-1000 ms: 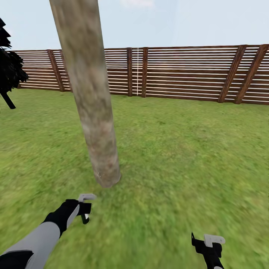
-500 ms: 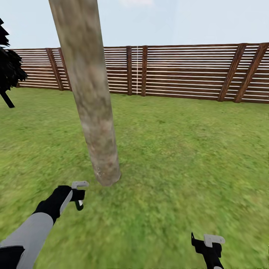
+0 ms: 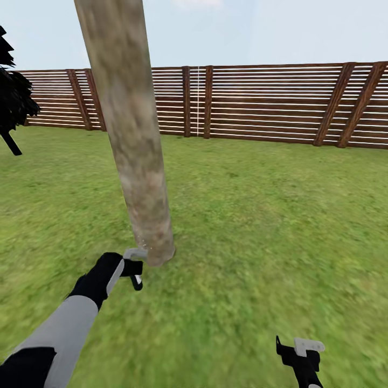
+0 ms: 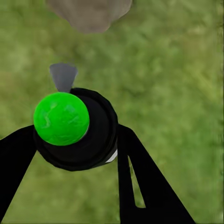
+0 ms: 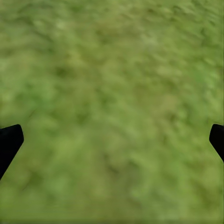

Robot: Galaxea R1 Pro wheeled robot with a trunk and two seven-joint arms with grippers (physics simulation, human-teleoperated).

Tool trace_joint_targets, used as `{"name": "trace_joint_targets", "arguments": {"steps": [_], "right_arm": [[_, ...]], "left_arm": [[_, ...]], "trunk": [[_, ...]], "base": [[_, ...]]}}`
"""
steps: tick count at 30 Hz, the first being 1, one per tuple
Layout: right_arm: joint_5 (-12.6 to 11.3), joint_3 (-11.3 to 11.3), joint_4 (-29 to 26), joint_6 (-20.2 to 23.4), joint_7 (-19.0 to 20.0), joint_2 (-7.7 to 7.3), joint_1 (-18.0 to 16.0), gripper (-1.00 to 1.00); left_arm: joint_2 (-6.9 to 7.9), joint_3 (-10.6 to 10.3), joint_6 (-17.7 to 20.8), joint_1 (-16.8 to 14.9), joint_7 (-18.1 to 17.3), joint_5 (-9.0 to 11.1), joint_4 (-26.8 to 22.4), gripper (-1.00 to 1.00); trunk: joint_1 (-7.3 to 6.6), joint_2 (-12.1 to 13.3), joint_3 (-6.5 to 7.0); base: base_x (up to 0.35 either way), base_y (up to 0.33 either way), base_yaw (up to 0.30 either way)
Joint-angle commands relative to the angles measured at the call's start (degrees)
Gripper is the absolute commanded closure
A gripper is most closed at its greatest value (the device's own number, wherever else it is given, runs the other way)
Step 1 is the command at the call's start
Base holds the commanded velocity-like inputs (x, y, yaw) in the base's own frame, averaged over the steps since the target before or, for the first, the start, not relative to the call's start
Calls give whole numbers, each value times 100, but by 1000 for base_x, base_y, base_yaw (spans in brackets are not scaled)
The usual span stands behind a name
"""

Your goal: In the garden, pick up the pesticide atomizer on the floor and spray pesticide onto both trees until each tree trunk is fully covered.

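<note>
A light grey forearm sleeve (image 3: pixel 64 337) is seen between black sections at the elbow and wrist. The left claw (image 3: pixel 134 268) is built of black parts with a pale grey bracket on top. The right claw (image 3: pixel 302 353) is likewise black with a pale grey plate. Slim black fingers (image 4: pixel 140 182), one slotted, are shown.

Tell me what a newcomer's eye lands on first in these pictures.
First, the thick mottled grey-tan tree trunk, rising from the green grass floor left of centre in the head view, with the brown slatted wooden fence behind. Next, the left gripper near the trunk's base, holding a black atomizer with a bright green round cap. The right gripper hangs low at the right, open over grass.
</note>
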Motion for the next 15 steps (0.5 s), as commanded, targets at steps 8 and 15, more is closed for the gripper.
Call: {"name": "trace_joint_targets", "arguments": {"steps": [8,15], "right_arm": [[-55,41,-2,-18,-8,5,-3,-100],[-55,41,-1,-21,-11,-2,-3,-100]], "left_arm": [[690,43,109,-104,-22,-8,3,100],[295,53,128,-281,-21,-16,-10,100]], "trunk": [[-1,-2,-5],[-1,-2,-5]], "base": [[0,0,-130],[0,0,-32]]}}
